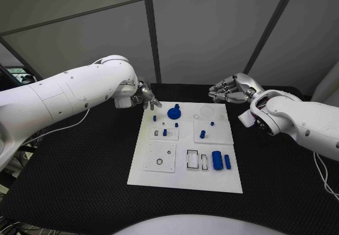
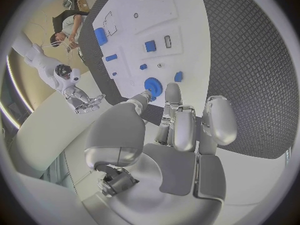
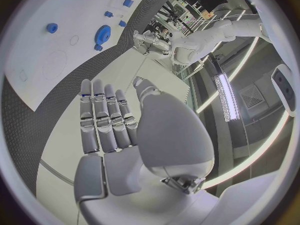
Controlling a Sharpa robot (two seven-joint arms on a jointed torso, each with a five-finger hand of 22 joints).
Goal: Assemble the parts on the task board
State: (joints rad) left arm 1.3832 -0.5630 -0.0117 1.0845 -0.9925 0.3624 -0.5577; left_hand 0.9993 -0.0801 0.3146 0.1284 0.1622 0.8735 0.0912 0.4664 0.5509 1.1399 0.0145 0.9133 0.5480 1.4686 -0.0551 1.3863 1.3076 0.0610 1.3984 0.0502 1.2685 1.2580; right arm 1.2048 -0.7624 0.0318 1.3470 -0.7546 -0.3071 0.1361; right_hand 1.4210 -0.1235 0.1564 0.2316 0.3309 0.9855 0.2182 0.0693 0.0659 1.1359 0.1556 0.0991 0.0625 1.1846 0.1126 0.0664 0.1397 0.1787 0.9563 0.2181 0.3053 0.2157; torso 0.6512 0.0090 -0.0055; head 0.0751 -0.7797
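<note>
A black textured table (image 1: pixel 78 166) is seen before pale wall panels divided by dark strips, and the white task board (image 1: pixel 185 182) is laid flat in its middle, its long axis running away from the robot. Raised white square plates and shallow outlined recesses are carried on the board. A blue gear (image 1: pixel 174 113) is set near the far edge, with a small blue piece (image 1: pixel 155 117) just behind it. Two small blue pegs (image 1: pixel 165 132) and (image 1: pixel 203 133) are stood on the middle plates, and further tiny blue pieces are scattered near them. At the near right, a blue cylinder (image 1: pixel 217 160) is laid with its long axis pointing away from the robot, and a thinner blue bar (image 1: pixel 227 161) is placed just beside it, parallel to it. The left hand (image 1: pixel 146 98) is held above the board's far left corner, near the gear; its fingers are partly curled and nothing is grasped. The right hand (image 1: pixel 230 91) is held beyond the board's far right corner, apart from it; its fingers are extended side by side, released, and nothing is held.
</note>
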